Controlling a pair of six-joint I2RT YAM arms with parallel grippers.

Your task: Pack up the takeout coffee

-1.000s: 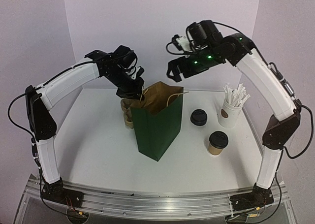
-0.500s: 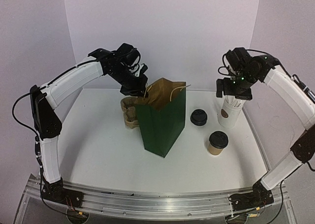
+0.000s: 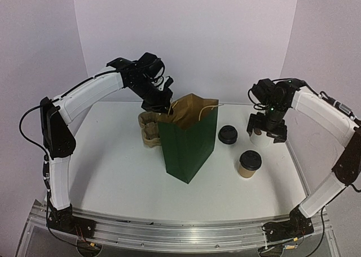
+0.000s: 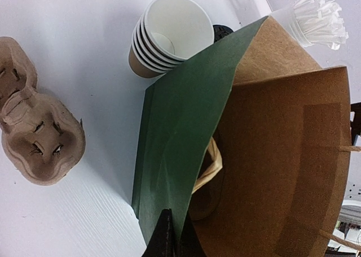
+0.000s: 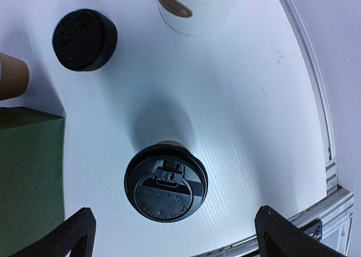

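Spread wide, the right gripper (image 5: 177, 234) hangs over the takeout coffee (image 5: 165, 182), centred just beneath it, and should sink straight to grip the paper wall under the lid while the left gripper (image 4: 174, 240), clamped on the green bag (image 4: 180, 133), holds its mouth open.

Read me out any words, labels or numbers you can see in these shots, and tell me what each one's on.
"CAUTION CONTENTS HOT", probably: faint raised letters, upside down, on the takeout coffee's black lid.
Small raised code near it: too small to read.
The brown round logo on the white cup: blurred, unreadable.
No print seen on the green paper bag.
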